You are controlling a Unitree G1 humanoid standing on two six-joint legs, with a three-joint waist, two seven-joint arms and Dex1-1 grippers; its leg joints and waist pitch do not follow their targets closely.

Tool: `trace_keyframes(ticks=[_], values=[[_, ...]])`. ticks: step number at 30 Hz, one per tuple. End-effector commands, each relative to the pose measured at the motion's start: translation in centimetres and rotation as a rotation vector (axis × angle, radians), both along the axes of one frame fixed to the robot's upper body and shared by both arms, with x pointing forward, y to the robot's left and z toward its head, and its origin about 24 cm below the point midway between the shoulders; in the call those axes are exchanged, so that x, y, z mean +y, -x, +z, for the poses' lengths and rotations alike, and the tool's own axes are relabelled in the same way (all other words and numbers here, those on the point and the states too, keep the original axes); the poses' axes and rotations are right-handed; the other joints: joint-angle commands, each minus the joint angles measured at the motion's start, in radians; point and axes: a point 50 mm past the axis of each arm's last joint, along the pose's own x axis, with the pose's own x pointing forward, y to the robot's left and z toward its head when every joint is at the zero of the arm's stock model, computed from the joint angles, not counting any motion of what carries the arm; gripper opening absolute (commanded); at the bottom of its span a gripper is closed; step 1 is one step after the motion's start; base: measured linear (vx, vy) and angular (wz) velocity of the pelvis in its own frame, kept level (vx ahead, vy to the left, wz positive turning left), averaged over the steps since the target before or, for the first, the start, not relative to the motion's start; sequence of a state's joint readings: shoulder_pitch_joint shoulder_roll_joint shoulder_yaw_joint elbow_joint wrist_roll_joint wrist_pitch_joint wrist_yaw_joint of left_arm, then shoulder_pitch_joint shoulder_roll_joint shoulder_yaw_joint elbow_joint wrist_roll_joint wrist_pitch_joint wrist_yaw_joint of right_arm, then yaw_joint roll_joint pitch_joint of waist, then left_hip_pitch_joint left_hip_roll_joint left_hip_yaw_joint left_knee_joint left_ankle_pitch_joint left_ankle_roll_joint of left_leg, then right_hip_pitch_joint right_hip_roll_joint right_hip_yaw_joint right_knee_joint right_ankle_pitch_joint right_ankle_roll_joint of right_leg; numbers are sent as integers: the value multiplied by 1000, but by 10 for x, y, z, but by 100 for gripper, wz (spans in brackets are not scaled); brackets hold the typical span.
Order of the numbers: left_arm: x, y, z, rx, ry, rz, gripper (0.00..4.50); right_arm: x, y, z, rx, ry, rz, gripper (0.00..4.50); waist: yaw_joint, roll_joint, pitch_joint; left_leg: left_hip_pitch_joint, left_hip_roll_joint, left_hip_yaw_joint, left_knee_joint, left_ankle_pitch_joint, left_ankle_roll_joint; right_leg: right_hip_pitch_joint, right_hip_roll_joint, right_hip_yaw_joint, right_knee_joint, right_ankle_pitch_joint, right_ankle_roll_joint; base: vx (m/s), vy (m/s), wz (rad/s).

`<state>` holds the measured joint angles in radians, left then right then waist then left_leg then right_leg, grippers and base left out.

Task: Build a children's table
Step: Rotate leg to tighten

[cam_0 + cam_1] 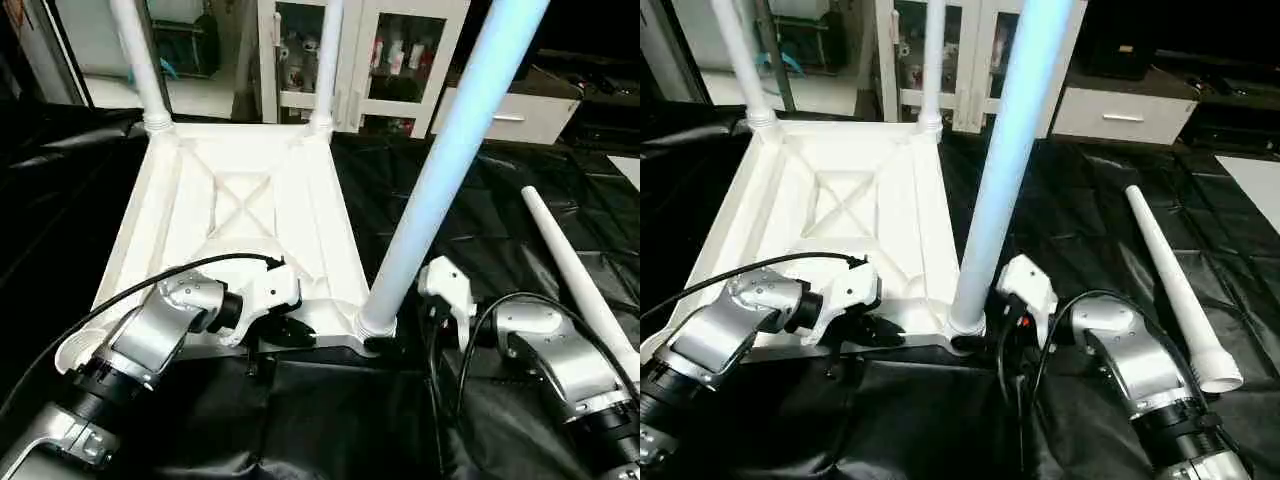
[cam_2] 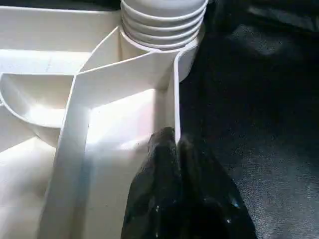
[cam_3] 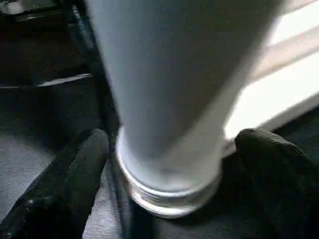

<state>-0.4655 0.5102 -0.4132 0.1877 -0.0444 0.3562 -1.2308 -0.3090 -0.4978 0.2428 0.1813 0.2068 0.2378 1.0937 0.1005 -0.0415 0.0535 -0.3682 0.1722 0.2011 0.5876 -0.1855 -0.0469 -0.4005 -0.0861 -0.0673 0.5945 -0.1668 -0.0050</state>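
Nearest, the left gripper (image 1: pixel 290 332) is pinched on the near rim of the upturned table top (image 1: pixel 240 210), while the right gripper (image 1: pixel 1012 322) stands spread around the near leg (image 1: pixel 440 170), touching nothing. Unsupported, that leg could lean from its socket. A loose leg (image 1: pixel 1170 280) lies beyond on the black sheet (image 1: pixel 1070 200).

Four legs (image 1: pixel 1008 150), one tabletop (image 1: pixel 845 200)

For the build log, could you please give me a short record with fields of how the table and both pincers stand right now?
table top: upside down on the black sheet
legs fitted: two far corners, one near corner
spare leg: lying on the sheet, robot's right
left pincer: shut on the top's near rim
right pincer: open, fingers either side of the near leg's base
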Motion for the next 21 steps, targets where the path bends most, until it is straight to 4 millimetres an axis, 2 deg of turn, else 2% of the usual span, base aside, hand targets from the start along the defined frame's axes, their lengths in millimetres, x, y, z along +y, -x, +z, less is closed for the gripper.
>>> trace_keyframes(ticks=[1,3,9,21], values=[[-10,15,-15,90,-28,-90,0,-1,-1,4,-5,2,8,444,-3,4,-58,22,69,-33,-80,-272,5,35,-74,52,-68,-295,-201,0,0,0],[-11,15,-15,90,-28,-92,0,-1,-1,4,-2,-2,9,444,-2,3,-59,22,69,-33,-80,-267,3,36,-74,52,-67,-288,-202,0,0,0],[-11,16,-15,92,-33,-92,0,-1,0,3,8,-15,22,368,0,3,-61,22,68,-31,-78,-250,9,37,-73,52,-64,-261,-208,0,0,0],[-11,18,-16,92,-41,-100,0,-4,3,2,31,-11,56,277,6,1,-60,23,68,-31,-77,-249,11,38,-73,52,-65,-272,-207,0,0,0]])
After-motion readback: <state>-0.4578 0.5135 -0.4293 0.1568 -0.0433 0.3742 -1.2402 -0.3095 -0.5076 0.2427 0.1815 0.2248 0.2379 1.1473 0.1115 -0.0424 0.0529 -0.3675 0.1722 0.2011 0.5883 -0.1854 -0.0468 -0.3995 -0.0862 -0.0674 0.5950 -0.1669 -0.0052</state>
